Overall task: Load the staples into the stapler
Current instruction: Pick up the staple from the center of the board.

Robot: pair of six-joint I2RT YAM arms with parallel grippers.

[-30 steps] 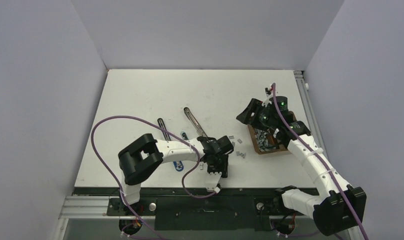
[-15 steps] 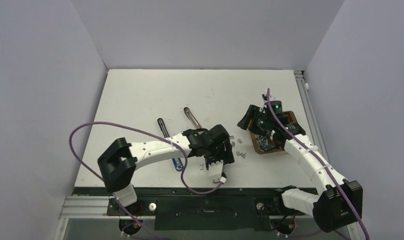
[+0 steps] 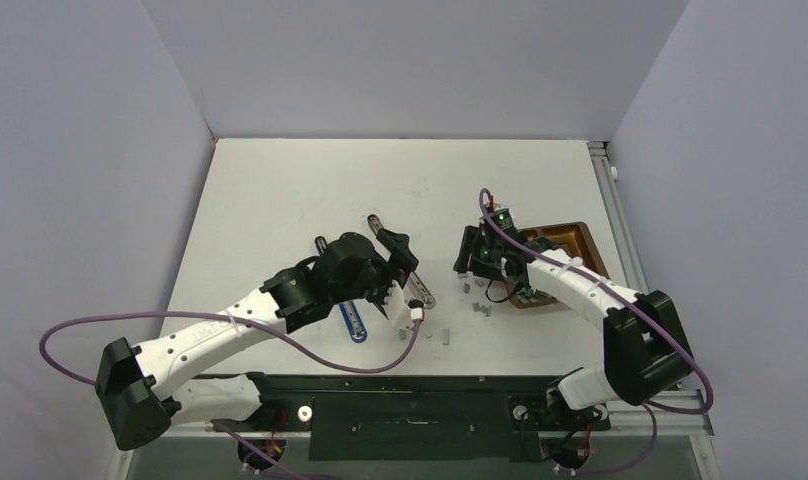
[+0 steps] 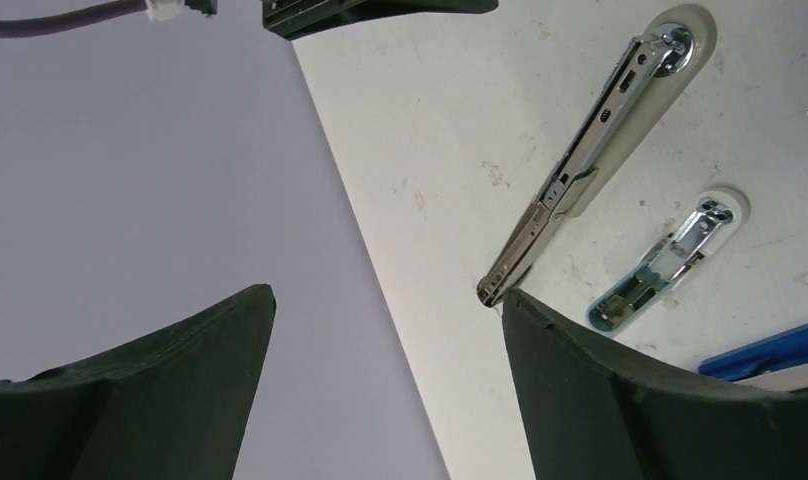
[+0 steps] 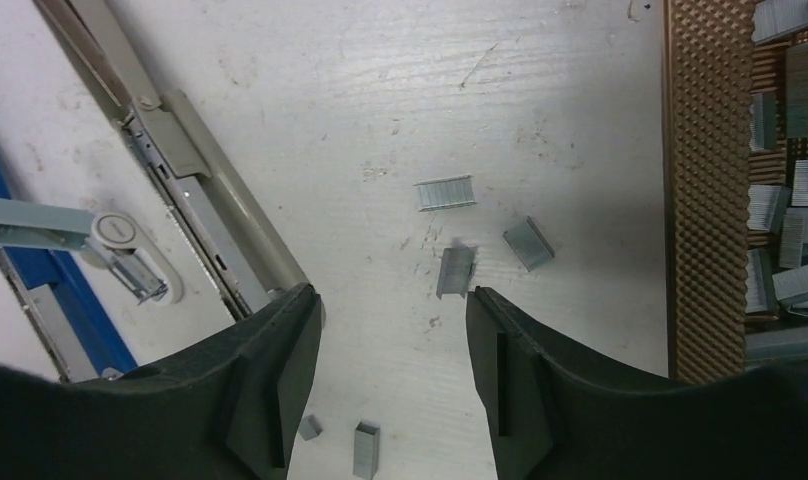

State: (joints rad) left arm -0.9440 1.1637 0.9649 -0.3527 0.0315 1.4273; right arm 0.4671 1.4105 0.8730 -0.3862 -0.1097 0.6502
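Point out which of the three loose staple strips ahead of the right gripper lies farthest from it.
The crosswise strip, highest in the right wrist view; the lengthwise strip and tilted strip lie nearer the right gripper.

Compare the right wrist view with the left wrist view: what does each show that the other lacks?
Only the right wrist: loose staples on the table, and the brown tray holding more. Only the left wrist: the enclosure wall. Both: the white tabletop, the long opened stapler and a blue stapler part.
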